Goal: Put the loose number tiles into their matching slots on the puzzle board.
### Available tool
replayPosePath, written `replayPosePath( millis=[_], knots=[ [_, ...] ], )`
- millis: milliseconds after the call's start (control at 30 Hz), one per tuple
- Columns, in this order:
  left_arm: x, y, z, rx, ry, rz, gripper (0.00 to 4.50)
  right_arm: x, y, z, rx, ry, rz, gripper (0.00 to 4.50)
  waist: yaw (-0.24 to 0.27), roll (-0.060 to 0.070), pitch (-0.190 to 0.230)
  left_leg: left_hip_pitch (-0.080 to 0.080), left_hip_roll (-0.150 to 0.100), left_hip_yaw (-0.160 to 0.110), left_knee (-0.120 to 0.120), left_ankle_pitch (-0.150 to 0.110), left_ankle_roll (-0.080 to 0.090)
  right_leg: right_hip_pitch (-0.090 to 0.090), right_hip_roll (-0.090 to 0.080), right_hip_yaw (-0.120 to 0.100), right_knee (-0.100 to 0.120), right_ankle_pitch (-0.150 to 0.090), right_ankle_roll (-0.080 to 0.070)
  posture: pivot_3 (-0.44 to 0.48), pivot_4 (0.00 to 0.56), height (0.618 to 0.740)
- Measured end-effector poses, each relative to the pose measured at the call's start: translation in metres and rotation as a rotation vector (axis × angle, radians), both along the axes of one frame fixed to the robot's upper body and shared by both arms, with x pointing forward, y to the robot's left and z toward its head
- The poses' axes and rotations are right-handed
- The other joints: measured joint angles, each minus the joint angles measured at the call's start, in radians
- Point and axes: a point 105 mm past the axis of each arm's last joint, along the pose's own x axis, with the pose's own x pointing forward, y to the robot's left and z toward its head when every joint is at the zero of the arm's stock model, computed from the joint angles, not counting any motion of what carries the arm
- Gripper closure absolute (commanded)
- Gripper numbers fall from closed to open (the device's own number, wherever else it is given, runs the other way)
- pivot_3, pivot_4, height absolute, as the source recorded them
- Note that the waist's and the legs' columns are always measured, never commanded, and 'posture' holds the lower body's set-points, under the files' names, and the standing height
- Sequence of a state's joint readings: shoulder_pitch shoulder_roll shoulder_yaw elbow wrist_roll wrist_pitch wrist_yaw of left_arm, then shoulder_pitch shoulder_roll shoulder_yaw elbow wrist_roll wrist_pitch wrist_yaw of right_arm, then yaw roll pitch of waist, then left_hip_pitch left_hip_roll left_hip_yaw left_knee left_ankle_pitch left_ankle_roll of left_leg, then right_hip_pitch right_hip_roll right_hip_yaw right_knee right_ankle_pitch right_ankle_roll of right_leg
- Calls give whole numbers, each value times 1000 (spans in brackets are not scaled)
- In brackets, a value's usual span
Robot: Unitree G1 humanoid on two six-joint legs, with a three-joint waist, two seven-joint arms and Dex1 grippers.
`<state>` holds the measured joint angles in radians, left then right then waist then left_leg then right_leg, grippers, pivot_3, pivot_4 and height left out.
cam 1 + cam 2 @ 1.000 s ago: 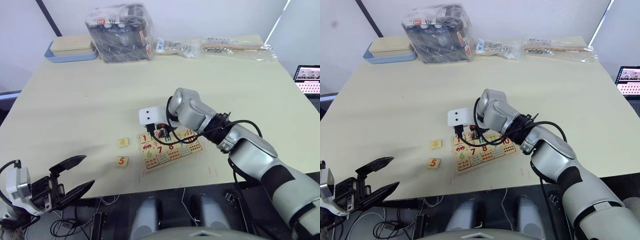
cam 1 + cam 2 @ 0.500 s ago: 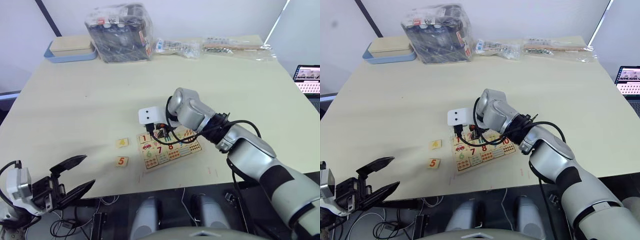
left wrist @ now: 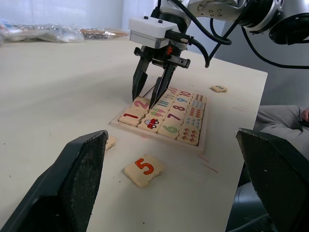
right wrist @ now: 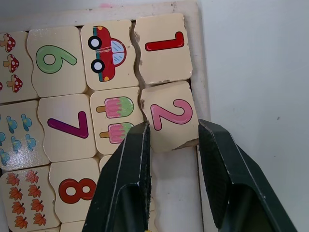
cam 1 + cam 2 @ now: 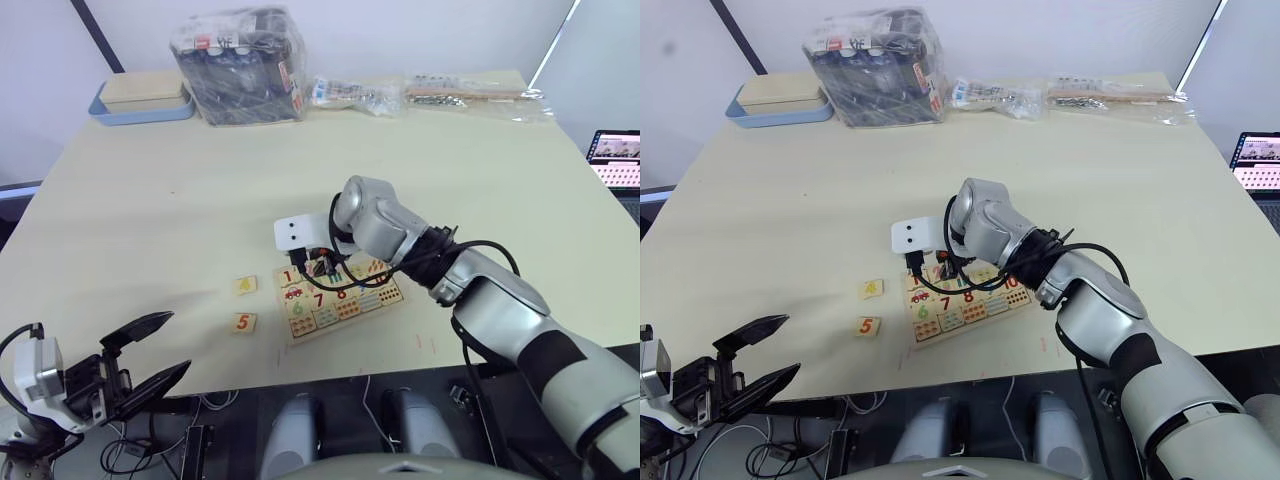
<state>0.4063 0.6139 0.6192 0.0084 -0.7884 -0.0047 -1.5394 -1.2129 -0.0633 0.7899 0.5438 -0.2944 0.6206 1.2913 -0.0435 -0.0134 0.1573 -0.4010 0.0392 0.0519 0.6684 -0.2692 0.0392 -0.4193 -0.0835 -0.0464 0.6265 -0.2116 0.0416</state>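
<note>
Over the last second little is changed: the right gripper (image 4: 171,145) is kept low over the puzzle board (image 5: 338,291), parted fingers straddling the 2 tile (image 4: 170,122) — seemingly seated beside the 1 tile (image 4: 163,47). The 4 tile (image 5: 245,285) and 5 tile (image 3: 144,169) are left loose; the left gripper (image 5: 145,358) is held open, empty.

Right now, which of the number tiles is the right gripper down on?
The pink 2 tile. It sits between the fingers of the right gripper at the board's edge, beside the red 1 tile; the 5 tile lies loose on the table.
</note>
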Motion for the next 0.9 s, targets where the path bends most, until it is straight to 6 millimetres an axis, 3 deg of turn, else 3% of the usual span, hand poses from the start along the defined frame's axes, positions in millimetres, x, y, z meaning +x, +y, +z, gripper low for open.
replayPosePath(
  millis=[900],
  knots=[
    [1, -3, 0, -7, -11, 7, 0, 1, -1, 2, -20, -7, 4, 3587, 0, 0, 0, 0, 0, 0, 0, 0, 0, 0, 0, 0, 0, 0, 0, 0, 150, 740]
  ],
)
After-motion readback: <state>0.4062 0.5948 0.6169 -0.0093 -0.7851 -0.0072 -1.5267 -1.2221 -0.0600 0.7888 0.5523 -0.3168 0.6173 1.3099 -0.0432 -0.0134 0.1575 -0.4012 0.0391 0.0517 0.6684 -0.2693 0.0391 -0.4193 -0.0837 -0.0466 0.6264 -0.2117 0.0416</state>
